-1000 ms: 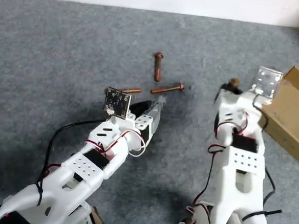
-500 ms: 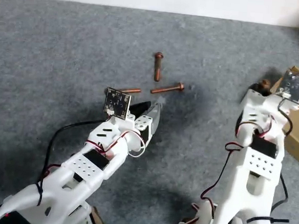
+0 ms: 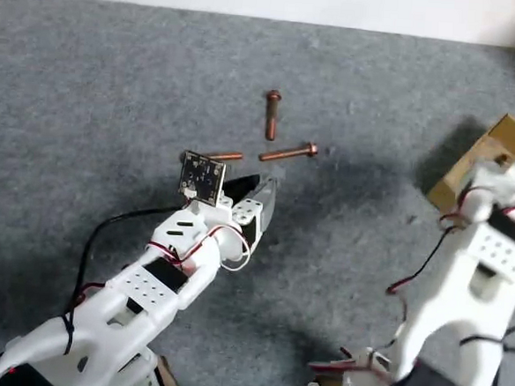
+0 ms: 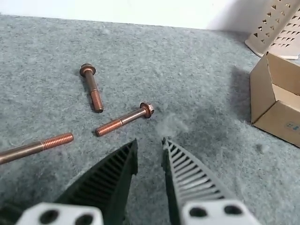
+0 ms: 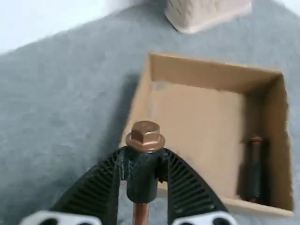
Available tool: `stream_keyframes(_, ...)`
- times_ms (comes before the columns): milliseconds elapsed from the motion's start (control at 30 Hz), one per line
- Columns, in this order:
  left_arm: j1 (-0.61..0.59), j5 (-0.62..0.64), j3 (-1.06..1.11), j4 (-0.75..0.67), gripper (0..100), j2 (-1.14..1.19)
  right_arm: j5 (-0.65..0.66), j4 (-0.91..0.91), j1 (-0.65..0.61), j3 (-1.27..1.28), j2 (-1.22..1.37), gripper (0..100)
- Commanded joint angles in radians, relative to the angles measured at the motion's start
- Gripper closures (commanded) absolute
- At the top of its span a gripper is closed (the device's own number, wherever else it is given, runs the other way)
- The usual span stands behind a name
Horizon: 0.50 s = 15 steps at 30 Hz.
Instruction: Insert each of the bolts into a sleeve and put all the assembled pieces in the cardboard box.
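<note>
Three copper bolts lie loose on the grey carpet: one (image 3: 272,114) farthest back, one (image 3: 289,153) in the middle and one (image 3: 225,156) partly behind the left wrist camera. My left gripper (image 4: 149,143) is open and empty, just short of the middle bolt (image 4: 124,119). My right gripper (image 5: 143,157) is shut on a black sleeve (image 5: 143,178) with a copper bolt head (image 5: 145,136) sticking out, held at the near edge of the cardboard box (image 5: 206,117). Another assembled piece (image 5: 255,168) lies inside the box.
The cardboard box (image 3: 486,147) sits at the table's right edge, partly hidden by the right arm (image 3: 492,254). A beige perforated basket (image 4: 276,28) stands behind the box. Bare carpet stretches between the two arms and to the far left.
The right arm has swung to the right with the sleeved bolt, from beside the box to its near edge. The left arm and the three loose bolts have not moved.
</note>
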Motion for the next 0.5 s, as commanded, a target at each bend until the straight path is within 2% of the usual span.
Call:
stream_keyframes(0,-0.005,0.005,-0.004,0.002,90,0.001,0.006,0.019,0.053,-0.223,0.091,99.3)
stream_keyframes(233,-0.007,0.005,-0.004,0.002,90,0.001,0.006,0.019,0.13,-0.461,0.298,99.3)
stream_keyframes(467,-0.007,0.003,-0.004,0.002,90,0.001,0.006,0.03,0.168,-0.552,0.463,99.3)
